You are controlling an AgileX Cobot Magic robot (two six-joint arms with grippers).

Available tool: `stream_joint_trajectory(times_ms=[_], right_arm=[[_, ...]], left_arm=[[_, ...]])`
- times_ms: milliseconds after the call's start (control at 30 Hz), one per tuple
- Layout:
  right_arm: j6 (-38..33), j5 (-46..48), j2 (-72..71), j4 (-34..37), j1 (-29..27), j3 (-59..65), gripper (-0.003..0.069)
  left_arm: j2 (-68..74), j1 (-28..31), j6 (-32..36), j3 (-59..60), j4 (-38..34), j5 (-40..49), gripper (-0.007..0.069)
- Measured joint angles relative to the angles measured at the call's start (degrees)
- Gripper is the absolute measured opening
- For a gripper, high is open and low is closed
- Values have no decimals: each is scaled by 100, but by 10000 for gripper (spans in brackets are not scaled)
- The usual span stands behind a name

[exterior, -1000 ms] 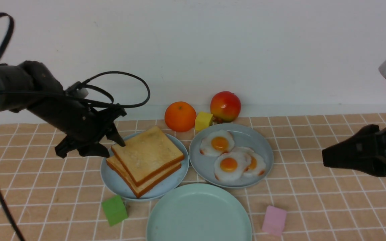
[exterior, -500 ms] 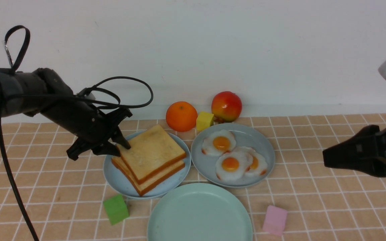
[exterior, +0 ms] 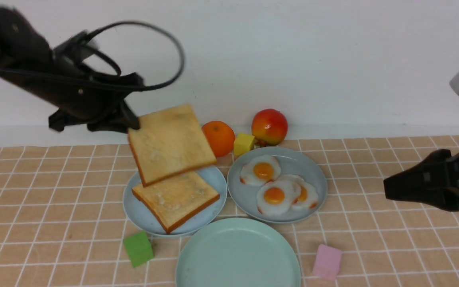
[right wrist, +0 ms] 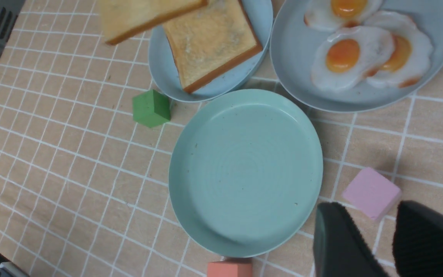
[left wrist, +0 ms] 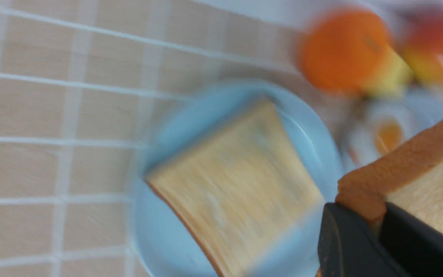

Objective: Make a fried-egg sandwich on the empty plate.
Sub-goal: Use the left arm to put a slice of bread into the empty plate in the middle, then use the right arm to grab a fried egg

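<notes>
Tan tiled cloth (exterior: 34, 199), front view: toast slice (exterior: 171, 143) is held aloft left of centre, mint plate (exterior: 237, 255) bare, near | left wrist view: left gripper (left wrist: 375, 219) jaws are pinched on one crust corner, so slippage is risked | right wrist view: right gripper (right wrist: 375, 211) jaws are spread, empty.

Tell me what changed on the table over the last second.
The left pincer closed on a corner of the top toast slice and lifted it off the stack. It now hangs tilted above the blue plate. The lower slice, the eggs, the green plate and the right pincer stayed where they were.
</notes>
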Motion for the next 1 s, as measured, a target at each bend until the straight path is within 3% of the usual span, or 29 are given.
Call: stream_joint_trajectory(times_ms=[100,233,500,633,833,900,1000], right_arm=[[0,-6,0,0,0,0,239],[-2,-11,0,0,0,0,239],[-32,-23,0,-121,0,0,258],[-32,-134,31,-254,74,0,314],[-22,-346,641,-445,360,-229,425],[294,-249,1182,-521,387,-678,459],[976,-71,1972,-899,391,-1395,474]], left_arm=[[-138,-636,236,428,-189,171,71],[67,-1441,102,1314,-235,-402,71],[482,-1896,-96,1821,-209,-1080,78],[498,-1896,-296,1821,4,-1184,152],[498,-1900,-373,1604,581,-937,342],[498,-1900,-384,1326,913,-557,411],[498,-1903,-491,834,1436,50,451]])
